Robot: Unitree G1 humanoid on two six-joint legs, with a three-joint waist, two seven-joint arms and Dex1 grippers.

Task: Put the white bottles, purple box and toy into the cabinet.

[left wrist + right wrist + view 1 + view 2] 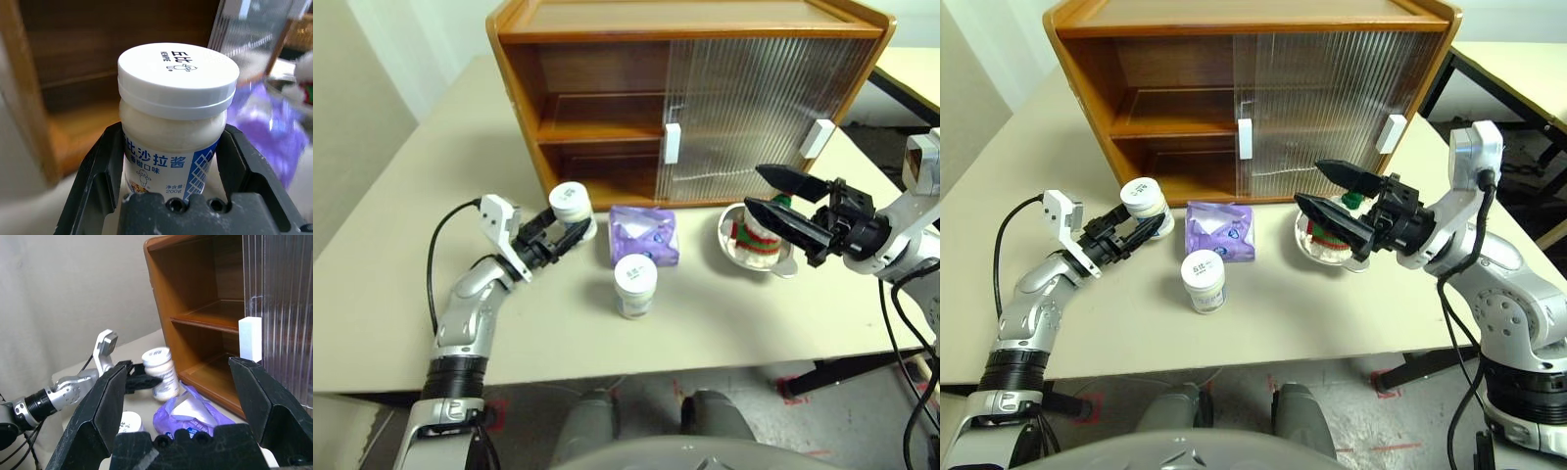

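I see my left gripper [570, 231] at centre-left of the head view, its fingers [98, 181] closed on either side of one white bottle [572, 205], which it holds just in front of the cabinet's open lower bay. The second white bottle [634, 285] stands upright on the worktop [391, 264], lower centre of the frame, just in front of the purple box [644, 236]. That box lies flat at mid-frame, close to the cabinet [607, 108], which fills the top of the view; its left half stands open with the shelf showing, its right half is covered by the ribbed door. My right gripper [773, 193] hovers at centre-right with its fingers spread wide and holding nothing. Right behind them the toy [759, 238] sits in a shiny metal bowl [729, 240] on the worktop.
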